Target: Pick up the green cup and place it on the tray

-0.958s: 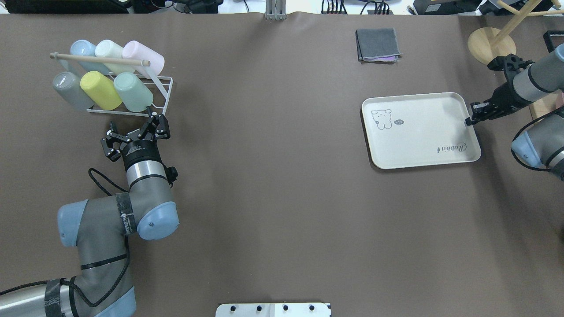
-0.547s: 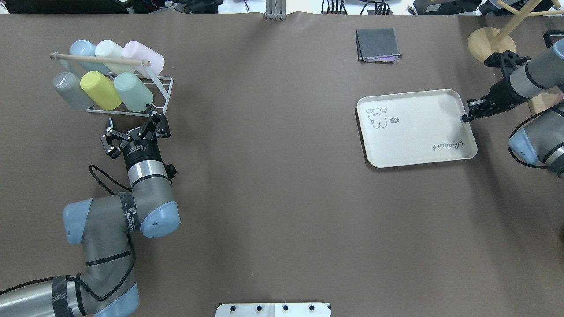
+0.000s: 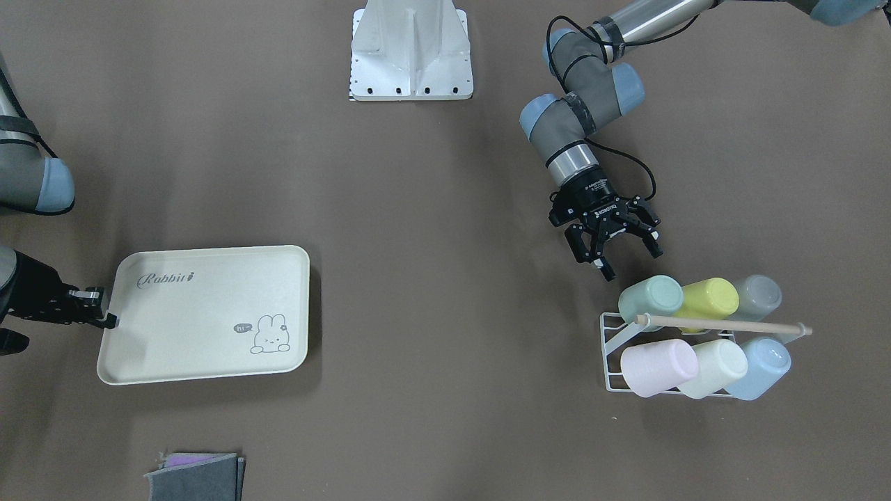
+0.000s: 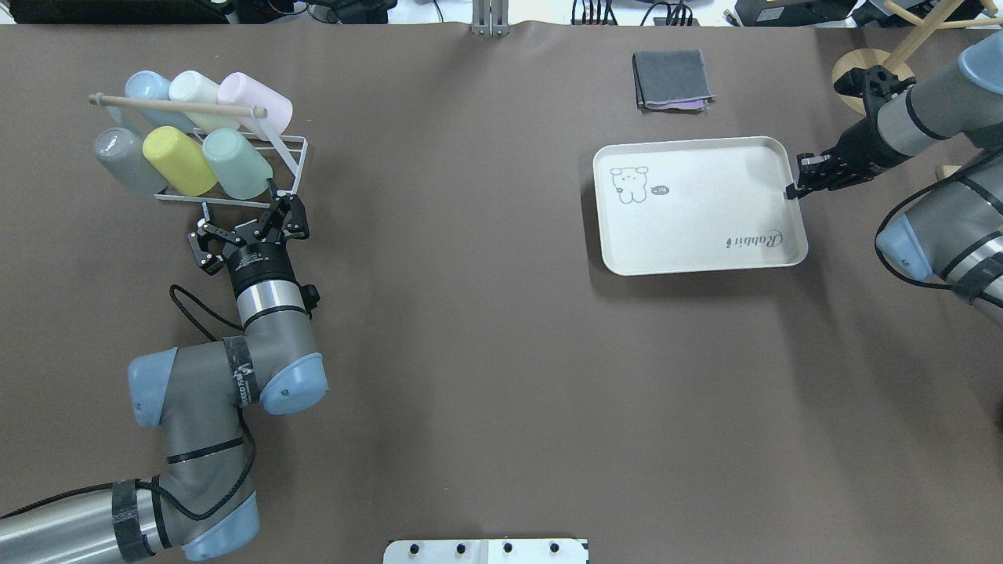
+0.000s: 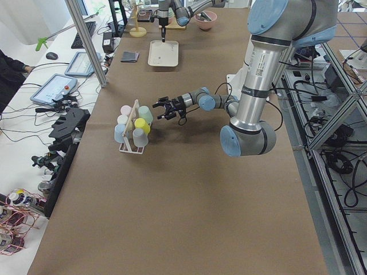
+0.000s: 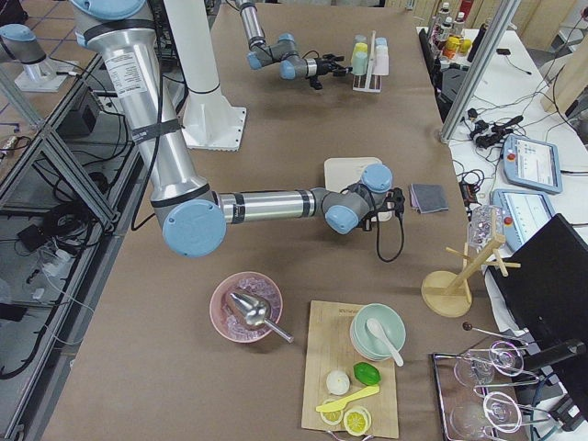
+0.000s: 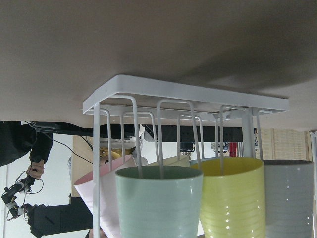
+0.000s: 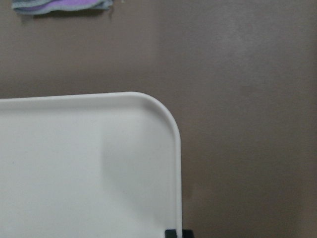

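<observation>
green cup [image 4: 237, 163]: unmoved, tilted on rack [image 4: 291, 153], near row, right end.
left gripper [image 4: 247, 223]: fingers wide apart, empty; crept closer to the cup, not touching.
tray [image 4: 697, 269]: lifted and carried left and away from the robot.
right gripper [image 4: 793, 190]: pinched on the tray's right rim.

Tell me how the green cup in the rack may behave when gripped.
The green cup looks like smooth plastic: probably light, stiff, perhaps slippery. Tilted on the wire rack, it may snag when pulled. Round, it could roll.
</observation>
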You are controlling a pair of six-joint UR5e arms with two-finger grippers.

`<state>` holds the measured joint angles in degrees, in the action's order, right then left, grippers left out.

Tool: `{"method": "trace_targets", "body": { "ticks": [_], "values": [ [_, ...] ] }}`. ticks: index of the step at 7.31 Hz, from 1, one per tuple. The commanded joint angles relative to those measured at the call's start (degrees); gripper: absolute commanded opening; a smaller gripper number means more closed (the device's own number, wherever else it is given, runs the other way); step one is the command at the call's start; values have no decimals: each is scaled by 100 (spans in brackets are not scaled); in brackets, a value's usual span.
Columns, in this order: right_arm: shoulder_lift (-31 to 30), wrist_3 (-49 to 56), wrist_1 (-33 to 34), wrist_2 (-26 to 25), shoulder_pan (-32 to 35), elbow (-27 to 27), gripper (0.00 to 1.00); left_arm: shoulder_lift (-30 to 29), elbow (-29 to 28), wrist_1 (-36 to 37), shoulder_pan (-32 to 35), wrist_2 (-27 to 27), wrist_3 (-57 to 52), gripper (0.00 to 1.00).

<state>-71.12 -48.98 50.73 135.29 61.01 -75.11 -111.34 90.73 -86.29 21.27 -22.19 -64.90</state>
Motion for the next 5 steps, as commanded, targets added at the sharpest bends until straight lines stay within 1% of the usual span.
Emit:
{"method": "trace_targets", "body": {
  "ticks": [1,2,3,4,5],
  "values": [
    [246,-986,7,-133,-343,-284,0,-106,-257,-186,123,13,-22,98],
    [422,-1338,294,-300,-553,-476,0,-124,-336,-212,158,13,-22,98],
    [693,-1350,1115,-536,-781,-852,0,-168,-415,-221,219,13,-31,98],
    [913,-1359,1671,-826,-1027,-1117,0,-220,-425,-222,290,13,-101,98],
    [1011,-1551,1851,-1098,-1308,-1259,0,-256,-494,-222,308,13,-119,98]
  ]
}}
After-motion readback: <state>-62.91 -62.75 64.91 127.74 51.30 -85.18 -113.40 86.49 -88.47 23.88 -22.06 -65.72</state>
